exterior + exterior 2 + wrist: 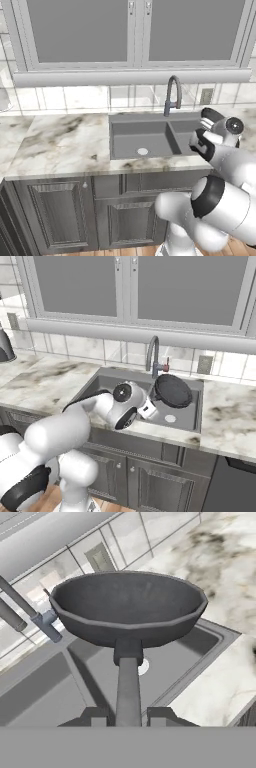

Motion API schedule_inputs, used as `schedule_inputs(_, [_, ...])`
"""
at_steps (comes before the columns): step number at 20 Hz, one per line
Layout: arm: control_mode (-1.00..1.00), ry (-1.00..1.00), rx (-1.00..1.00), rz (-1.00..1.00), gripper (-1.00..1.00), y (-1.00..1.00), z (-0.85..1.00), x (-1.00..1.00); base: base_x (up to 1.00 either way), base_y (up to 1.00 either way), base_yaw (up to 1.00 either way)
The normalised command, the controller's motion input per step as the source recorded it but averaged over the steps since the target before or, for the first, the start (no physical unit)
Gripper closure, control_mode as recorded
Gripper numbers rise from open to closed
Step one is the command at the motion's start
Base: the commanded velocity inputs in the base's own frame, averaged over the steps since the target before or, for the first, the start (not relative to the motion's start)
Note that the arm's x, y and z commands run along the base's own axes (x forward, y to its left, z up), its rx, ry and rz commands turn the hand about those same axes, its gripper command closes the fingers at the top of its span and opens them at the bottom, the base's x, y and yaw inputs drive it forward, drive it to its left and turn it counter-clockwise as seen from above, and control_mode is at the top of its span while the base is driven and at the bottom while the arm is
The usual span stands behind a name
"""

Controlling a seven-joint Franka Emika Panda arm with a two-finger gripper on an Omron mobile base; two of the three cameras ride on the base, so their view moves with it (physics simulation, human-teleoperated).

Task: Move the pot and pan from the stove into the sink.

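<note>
Pan (127,609) hanging above the sink (142,137) basin right of the faucet (152,356), pincer (128,714) grasping its handle; releasing too high is risking a bounce out

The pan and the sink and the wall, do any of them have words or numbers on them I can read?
No words, numbers, brands or signs can be read anywhere.
The pan: plain dark grey, no label.
The sink and faucet: no markings.
The wall outlet: blank plate, no text.
The cabinet doors and marble counter: no writing.
</note>
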Motion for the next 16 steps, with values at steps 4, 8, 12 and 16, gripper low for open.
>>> schedule_inputs(4, [-1.0,0.0,0.0,-0.05,1.0,0.0,0.0,0.03,0.0,0.0,0.0])
schedule_inputs(8, [-1.0,0.0,0.0,0.0,1.0,0.0,-0.02,0.07,0.0,0.0,0.0])
schedule_inputs(12, [-1.0,0.0,0.0,0.0,1.0,0.0,-0.07,0.2,0.0,0.0,0.0])
schedule_inputs(16, [-1.0,0.04,0.0,0.0,1.0,-0.01,-0.13,0.32,0.0,0.0,0.0])
